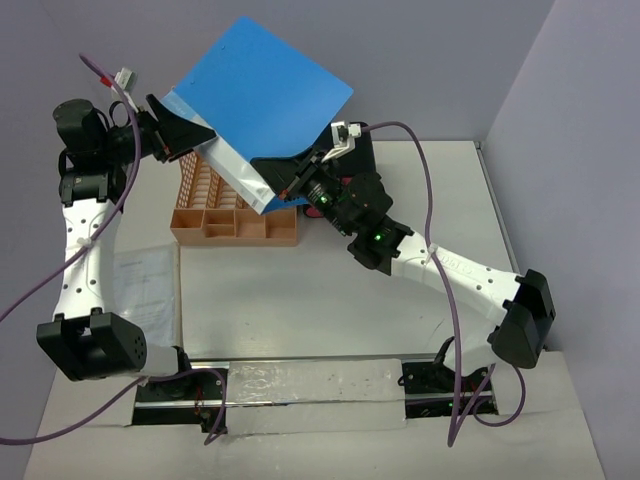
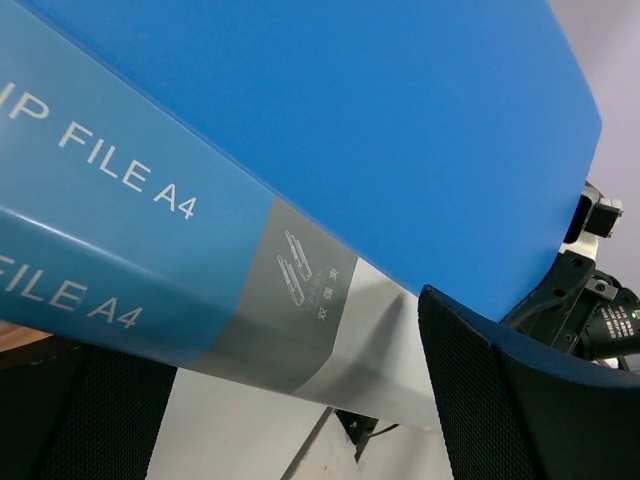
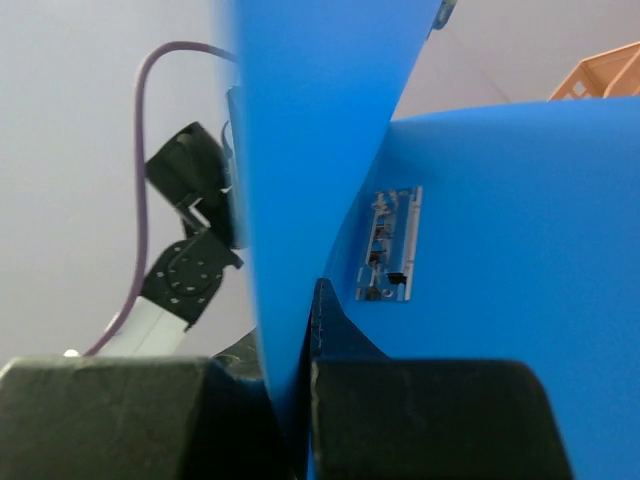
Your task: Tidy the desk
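1. One white worktop (image 1: 330, 300) fills the view beneath both arms.
2. Peach file rack (image 1: 235, 222) stands on it, far left of centre.
3. Blue clip file (image 1: 265, 90) hangs tilted above the rack.
4. Right gripper (image 1: 290, 182) is clamped tight on the file's cover; left gripper (image 1: 195, 130) is spread wide at its spine, contact unclear.

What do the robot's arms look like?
The left arm and right arm are white tubes with chunky black joints. A purple cable runs along each. Small green lights glow on the right arm. The fingers are black with a dotted, grippy face.
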You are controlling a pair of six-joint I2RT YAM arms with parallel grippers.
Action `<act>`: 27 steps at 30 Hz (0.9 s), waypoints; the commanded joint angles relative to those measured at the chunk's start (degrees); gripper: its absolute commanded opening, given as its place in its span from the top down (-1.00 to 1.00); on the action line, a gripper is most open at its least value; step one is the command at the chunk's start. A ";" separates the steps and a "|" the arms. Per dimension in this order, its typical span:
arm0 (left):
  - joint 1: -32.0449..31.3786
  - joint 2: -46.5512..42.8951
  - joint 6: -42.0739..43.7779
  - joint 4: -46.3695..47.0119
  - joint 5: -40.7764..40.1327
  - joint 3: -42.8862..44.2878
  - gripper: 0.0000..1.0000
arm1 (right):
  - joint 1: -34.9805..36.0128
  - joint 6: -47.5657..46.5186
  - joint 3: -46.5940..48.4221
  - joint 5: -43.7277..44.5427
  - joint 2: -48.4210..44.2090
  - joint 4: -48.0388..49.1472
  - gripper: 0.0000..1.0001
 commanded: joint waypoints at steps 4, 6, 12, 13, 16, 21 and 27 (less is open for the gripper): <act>-2.71 2.94 -0.95 6.26 -2.09 -0.90 -0.57 | 1.42 4.64 -1.18 -5.70 3.41 8.17 1.00; -2.79 3.93 -0.23 6.94 -1.80 -0.48 -0.04 | 1.39 5.44 -3.12 -6.42 4.19 9.13 1.00; -2.88 4.29 5.48 6.50 -2.36 -2.65 1.00 | 1.48 5.31 -7.35 -9.07 5.93 8.59 1.00; -2.88 3.73 6.37 7.12 -2.58 -3.83 1.00 | 1.46 4.90 -7.93 -9.07 6.08 8.37 1.00; -2.83 0.71 11.90 6.61 -4.35 -6.91 1.00 | 1.39 2.55 -9.79 -8.07 6.01 6.43 1.00; -2.88 -4.18 19.65 8.19 -8.78 -13.49 1.00 | 1.04 1.13 -10.94 -6.87 7.11 5.57 0.99; -2.88 -6.94 22.73 10.11 -10.95 -17.86 1.00 | 0.25 2.48 -10.04 -9.50 10.81 4.66 0.48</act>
